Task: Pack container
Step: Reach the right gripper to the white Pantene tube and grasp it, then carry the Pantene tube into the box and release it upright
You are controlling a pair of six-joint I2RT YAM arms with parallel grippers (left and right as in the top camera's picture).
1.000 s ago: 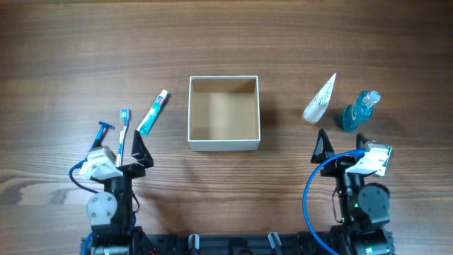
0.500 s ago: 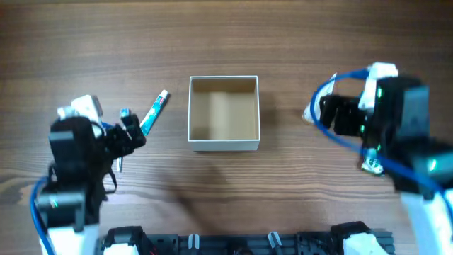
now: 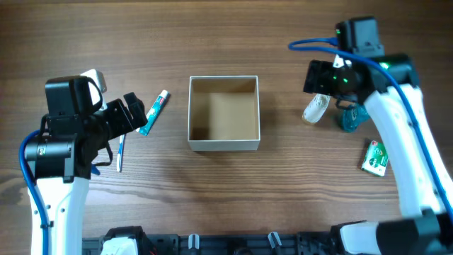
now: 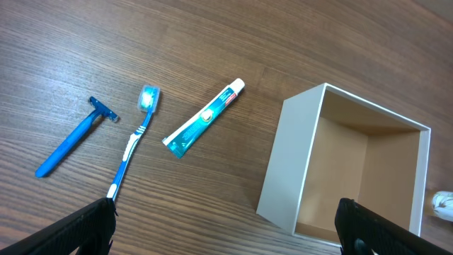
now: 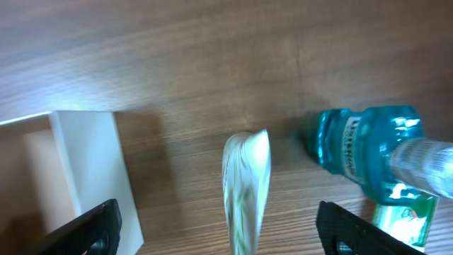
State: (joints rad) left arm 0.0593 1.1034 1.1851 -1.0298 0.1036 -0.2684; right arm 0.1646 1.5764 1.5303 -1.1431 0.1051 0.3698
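Observation:
The container, a square white-walled box with a tan inside, sits open and empty at mid-table; it also shows in the left wrist view. Left of it lie a toothpaste tube, a toothbrush and, in the left wrist view, a blue razor. My left gripper is open and empty, raised above these. My right gripper is open and empty above a white tube and beside a blue bottle.
A small green box lies on the wood at the right, nearer the front edge, and shows in the right wrist view. The arm bases stand along the front edge. The table is brown wood.
Both arms have lifted from the front edge and moved back: the left over the toothbrush area, the right over the white tube. The green box is now uncovered.

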